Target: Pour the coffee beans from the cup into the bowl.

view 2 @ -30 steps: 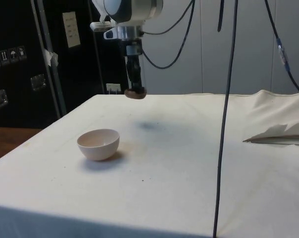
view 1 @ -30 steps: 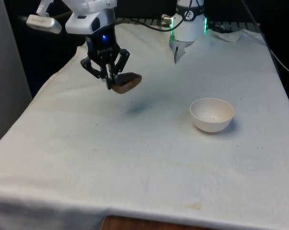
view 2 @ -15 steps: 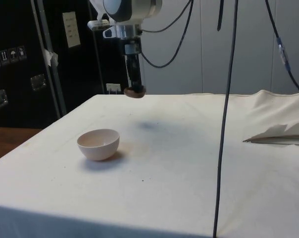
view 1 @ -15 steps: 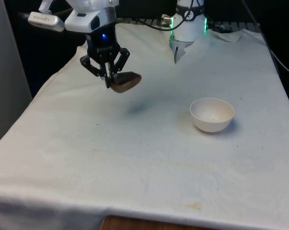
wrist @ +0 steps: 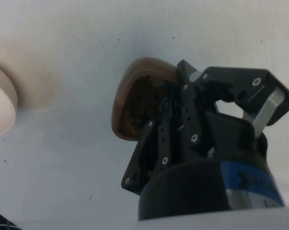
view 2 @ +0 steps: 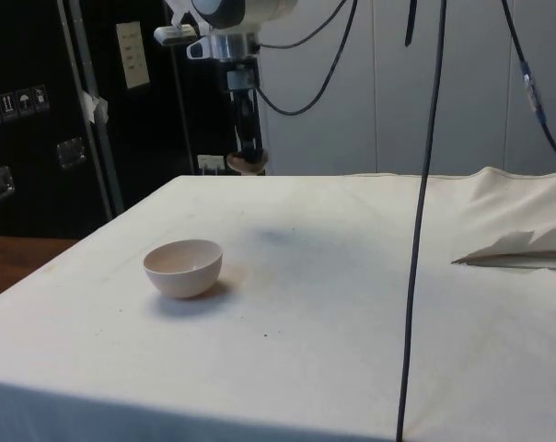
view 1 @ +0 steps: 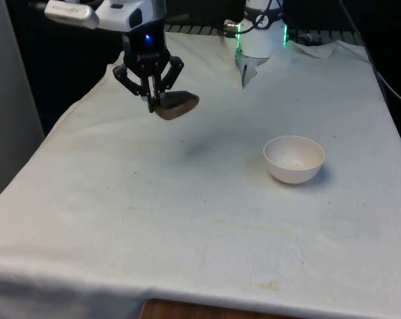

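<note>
Currently we see the gripper pinching the rim of a brown wooden cup, with one finger inside it and one outside. The cup hangs high above the white cloth, near the far end of the table, toward the front view's left. We judge this height is chosen to carry the cup clear of the table. Dark coffee beans lie inside the cup. The white bowl stands well apart, toward the front view's right. It appears to hold no beans; pouring is not yet done.
</note>
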Tool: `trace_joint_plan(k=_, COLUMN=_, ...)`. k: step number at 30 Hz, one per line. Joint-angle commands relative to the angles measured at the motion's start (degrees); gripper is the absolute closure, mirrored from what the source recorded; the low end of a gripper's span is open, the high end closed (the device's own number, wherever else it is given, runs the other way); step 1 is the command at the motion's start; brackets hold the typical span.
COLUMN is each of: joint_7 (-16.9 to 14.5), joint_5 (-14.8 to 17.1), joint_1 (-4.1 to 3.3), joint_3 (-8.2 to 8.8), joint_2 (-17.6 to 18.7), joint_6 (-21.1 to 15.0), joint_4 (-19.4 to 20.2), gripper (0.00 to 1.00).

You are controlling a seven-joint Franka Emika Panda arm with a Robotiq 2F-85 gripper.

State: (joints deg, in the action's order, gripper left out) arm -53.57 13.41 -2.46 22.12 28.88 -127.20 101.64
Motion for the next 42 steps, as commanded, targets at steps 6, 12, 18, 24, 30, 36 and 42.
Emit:
trace_joint_plan(k=6, joint_7=2.23, joint_5=-2.23, joint_1=-0.80, joint_3=0.34, joint_2=-2.18, joint_6=0.17, joint_4=1.32, gripper=1.00)
trace_joint_plan(k=12, joint_7=3.55, joint_5=-3.78, joint_1=-0.86, joint_3=0.17, joint_2=-4.93, joint_6=0.57, joint_4=2.86, gripper=1.00)
trace_joint_plan(k=18, joint_7=4.18, joint_5=-4.87, joint_1=-0.74, joint_3=-0.06, joint_2=-6.93, joint_6=0.92, joint_4=4.01, gripper=1.00)
trace_joint_plan(k=24, joint_7=4.70, joint_5=-5.79, joint_1=-0.80, joint_3=-0.29, joint_2=-9.00, joint_6=1.20, joint_4=5.33, gripper=1.00)
trace_joint_plan(k=30, joint_7=5.90, joint_5=-7.28, joint_1=-0.92, joint_3=-0.63, joint_2=-11.80, joint_6=1.55, joint_4=7.16, gripper=1.00)
trace_joint_plan(k=36, joint_7=7.45, joint_5=-8.42, joint_1=-0.74, joint_3=-1.15, joint_2=-13.69, joint_6=2.23, joint_4=8.08, gripper=1.00)
trace_joint_plan(k=42, joint_7=8.82, joint_5=-8.77, joint_1=-0.74, joint_3=-1.32, joint_2=-14.27, joint_6=2.46, joint_4=8.19, gripper=1.00)
